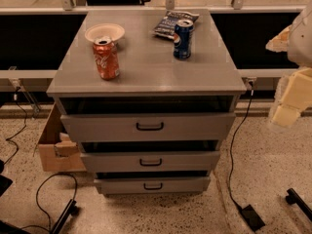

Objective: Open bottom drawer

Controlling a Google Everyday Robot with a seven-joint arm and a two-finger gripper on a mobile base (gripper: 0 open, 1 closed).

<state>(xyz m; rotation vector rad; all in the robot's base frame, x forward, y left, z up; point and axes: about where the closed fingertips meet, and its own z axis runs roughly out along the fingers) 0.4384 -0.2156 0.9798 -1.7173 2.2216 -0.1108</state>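
The grey cabinet stands in the middle of the camera view with three drawer fronts. The bottom drawer is the lowest one, with a flat grey front and a small black bar handle. It sits near the floor, with a dark gap above it. The top drawer and the middle drawer are above it. My gripper is at the right edge, well to the right of the cabinet and above the cabinet top's height, apart from all the drawers.
On the cabinet top are an orange soda can, a blue soda can, a white bowl and a dark chip bag. A cardboard box stands left of the cabinet. Cables run on the speckled floor.
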